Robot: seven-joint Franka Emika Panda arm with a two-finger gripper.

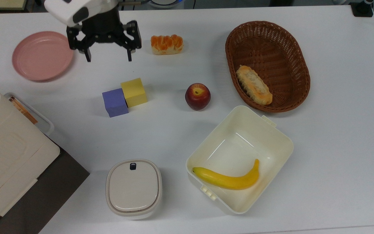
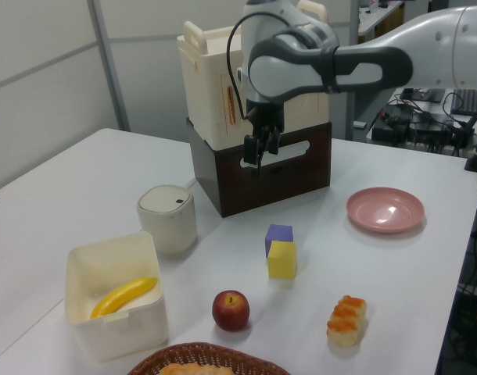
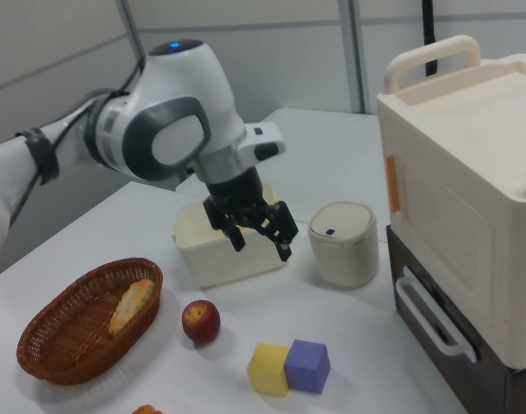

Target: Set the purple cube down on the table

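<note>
- purple cube [image 1: 115, 102] sitting flat on the table [image 1: 336, 136], touching the yellow cube [image 1: 134, 92], on the top view's left of it
- gripper [image 1: 108, 59] up in the air, jaws spread wide, holding nothing
- well apart from the cube, between pink plate [image 1: 41, 55] and orange bread [image 1: 167, 44] in the top view
</note>
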